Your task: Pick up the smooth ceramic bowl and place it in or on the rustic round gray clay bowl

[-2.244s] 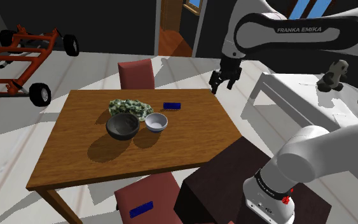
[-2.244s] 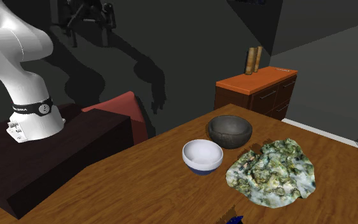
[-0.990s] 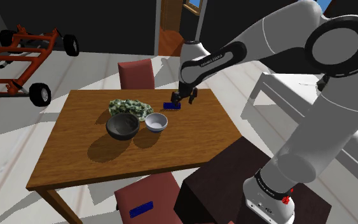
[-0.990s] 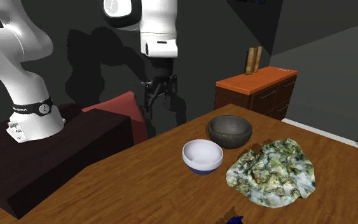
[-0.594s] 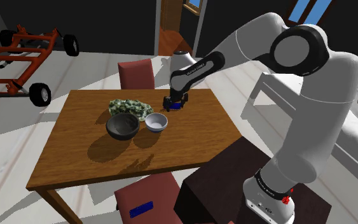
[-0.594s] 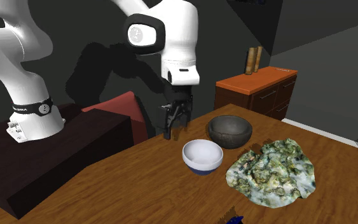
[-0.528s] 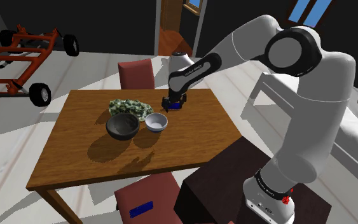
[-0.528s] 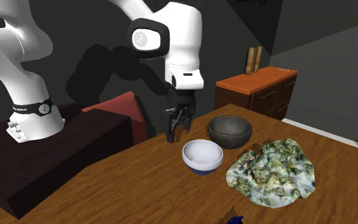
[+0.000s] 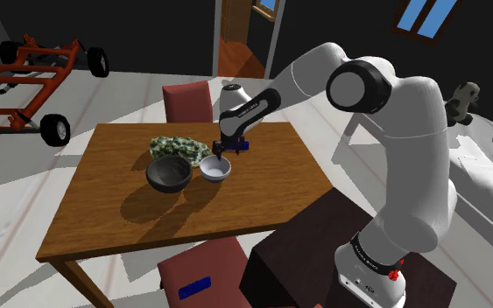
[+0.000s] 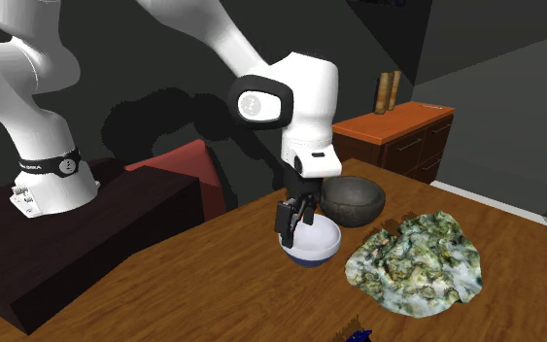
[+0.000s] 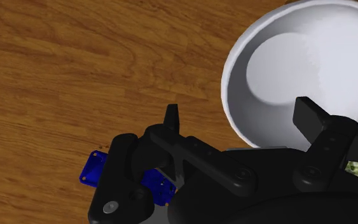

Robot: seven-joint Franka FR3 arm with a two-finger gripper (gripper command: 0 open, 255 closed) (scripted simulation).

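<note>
The white round bowl with a dark blue base (image 10: 310, 243) stands on the brown wooden table (image 9: 104, 219). In the shoulder view it is nearer the table's far edge, just beside the dark gray round clay bowl (image 10: 352, 200). The black gripper (image 11: 241, 118) is released. Its jaws stand apart astride the white bowl's rim, one finger inside and one over the wood. Contact with the rim cannot be determined.

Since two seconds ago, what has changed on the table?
The gripper came down from high beside the table to the white bowl, its open fingers now straddling the rim. Nothing is held yet. The white bowl, dark grey bowl and mottled cloth stayed put.
</note>
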